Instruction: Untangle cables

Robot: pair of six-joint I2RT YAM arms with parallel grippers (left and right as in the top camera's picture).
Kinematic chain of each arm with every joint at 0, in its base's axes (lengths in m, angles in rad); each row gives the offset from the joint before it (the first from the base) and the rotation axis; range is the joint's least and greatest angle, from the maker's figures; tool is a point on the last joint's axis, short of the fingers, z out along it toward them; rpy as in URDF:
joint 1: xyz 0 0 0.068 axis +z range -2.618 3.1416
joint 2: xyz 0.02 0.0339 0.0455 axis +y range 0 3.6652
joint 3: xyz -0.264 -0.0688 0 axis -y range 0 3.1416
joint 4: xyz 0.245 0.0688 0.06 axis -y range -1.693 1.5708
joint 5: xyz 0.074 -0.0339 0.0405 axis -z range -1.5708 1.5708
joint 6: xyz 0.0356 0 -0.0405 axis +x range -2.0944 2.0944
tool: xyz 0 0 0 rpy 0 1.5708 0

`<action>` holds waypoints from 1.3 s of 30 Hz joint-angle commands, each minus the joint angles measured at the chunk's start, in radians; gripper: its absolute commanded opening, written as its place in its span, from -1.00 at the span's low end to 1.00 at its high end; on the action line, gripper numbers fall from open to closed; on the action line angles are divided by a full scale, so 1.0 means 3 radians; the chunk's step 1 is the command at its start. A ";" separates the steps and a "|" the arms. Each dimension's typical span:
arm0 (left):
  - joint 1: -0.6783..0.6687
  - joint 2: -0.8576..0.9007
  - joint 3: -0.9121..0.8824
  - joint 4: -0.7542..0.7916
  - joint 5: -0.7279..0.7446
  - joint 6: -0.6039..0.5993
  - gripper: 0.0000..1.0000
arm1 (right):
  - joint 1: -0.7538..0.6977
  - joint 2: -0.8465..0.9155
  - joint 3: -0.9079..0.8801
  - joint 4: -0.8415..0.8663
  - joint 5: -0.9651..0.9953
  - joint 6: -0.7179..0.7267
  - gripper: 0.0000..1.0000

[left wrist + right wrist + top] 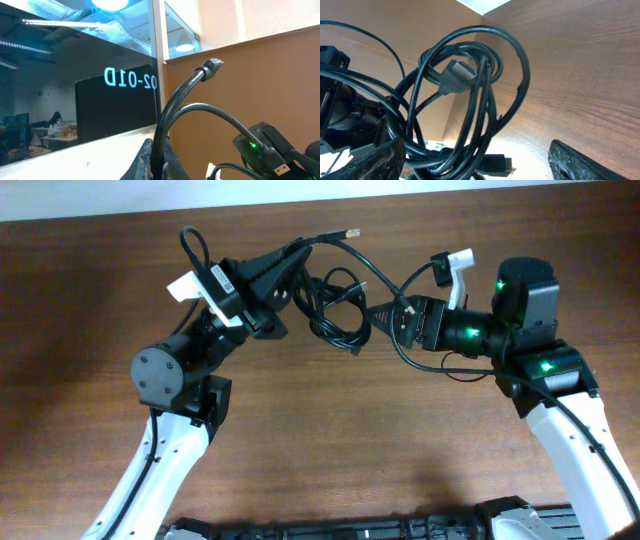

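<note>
Overhead, my left jaws clamp the knotted cables point(330, 300), right jaws wide open beside them; untangling is hardly begun.

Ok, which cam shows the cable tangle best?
Right wrist: the cable tangle fills the frame close up, so single loops and a plug can be traced. Overhead shows the whole tangle, but small, with crossings merged. Left wrist catches only two arcing strands and one connector.
</note>
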 commanded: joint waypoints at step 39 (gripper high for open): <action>0.0712 -0.0189 0.0042 -0.3752 0.0919 -0.0539 0.98 | 0.0160 0.0435 0.0006 0.0713 0.0217 -0.0570 -0.92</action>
